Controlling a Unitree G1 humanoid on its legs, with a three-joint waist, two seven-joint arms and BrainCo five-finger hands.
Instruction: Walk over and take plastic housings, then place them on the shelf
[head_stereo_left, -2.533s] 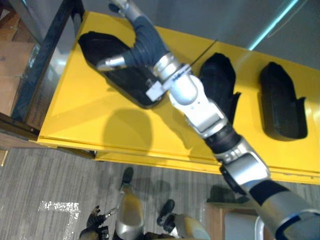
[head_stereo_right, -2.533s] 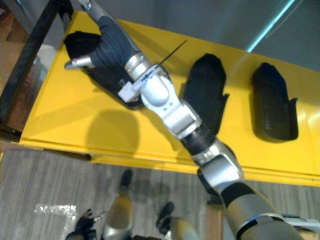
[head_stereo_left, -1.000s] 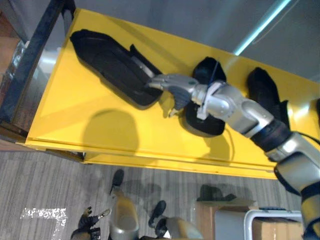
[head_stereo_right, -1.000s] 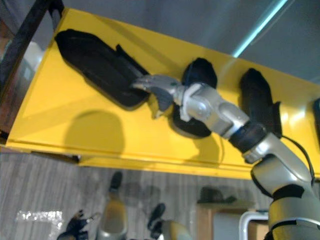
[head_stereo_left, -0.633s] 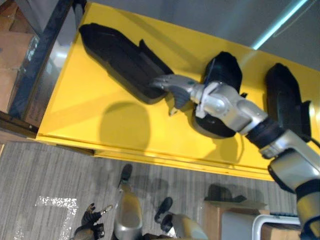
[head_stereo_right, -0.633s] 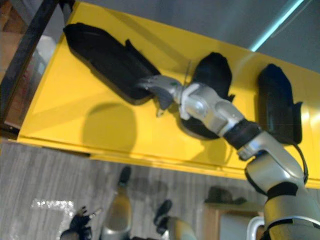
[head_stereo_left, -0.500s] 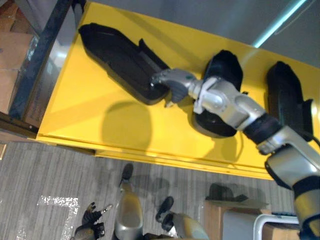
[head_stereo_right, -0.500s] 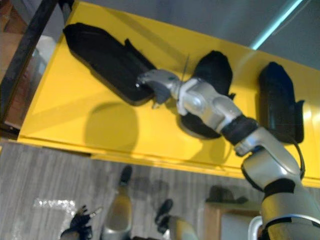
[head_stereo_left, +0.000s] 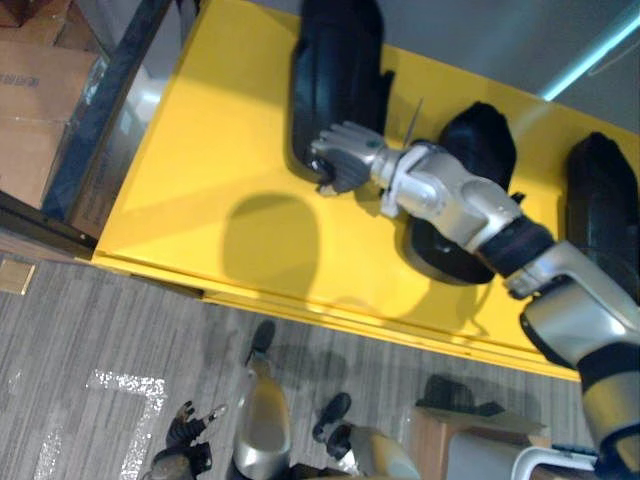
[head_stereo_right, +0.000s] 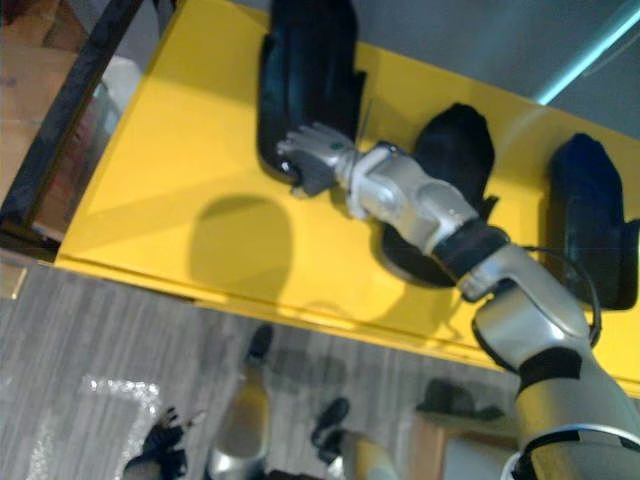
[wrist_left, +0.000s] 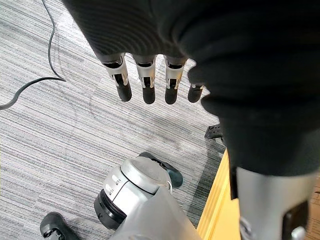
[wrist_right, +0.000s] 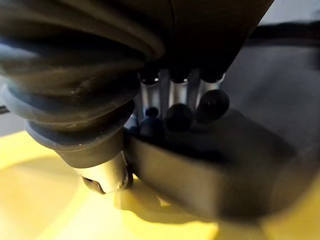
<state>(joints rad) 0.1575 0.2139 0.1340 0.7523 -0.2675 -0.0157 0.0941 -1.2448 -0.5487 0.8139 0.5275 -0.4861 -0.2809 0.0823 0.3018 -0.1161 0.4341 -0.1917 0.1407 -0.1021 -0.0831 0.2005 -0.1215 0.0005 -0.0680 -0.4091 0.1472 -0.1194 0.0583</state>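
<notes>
Three black plastic housings are lying on the yellow shelf (head_stereo_left: 200, 180) in the head views. The left housing (head_stereo_left: 335, 80) is sitting toward 12 o'clock, with its long axis running roughly from 12 to 6 o'clock. The middle housing (head_stereo_left: 485, 140) is lying toward 2 o'clock and the right housing (head_stereo_left: 600, 200) toward 3 o'clock. All three are apart from one another, and each is showing its hollow side up.

The right arm is reaching in from 4 o'clock, crossing over the near part of the middle housing. The right hand (head_stereo_left: 345, 160) is resting on the 6 o'clock end of the left housing. Its fingers are closing and nearly straight, reaching over the housing's rim. In the right wrist view the dark fingertips (wrist_right: 179, 116) are reaching down inside the housing's wall. The thumb is sitting low against the outside of that wall, just above the yellow surface. The thumb and fingers are closing on the wall.

The left hand (wrist_left: 148, 80) is hanging beside the shelf's edge over the grey striped carpet (wrist_left: 60, 130). Its fingers are pointing down, straight and loose, holding nothing.

A dark frame post (head_stereo_left: 100, 130) is running along the shelf's 9 o'clock side. Beyond it, toward 10 o'clock, a cardboard box (head_stereo_left: 40, 80) is standing.
</notes>
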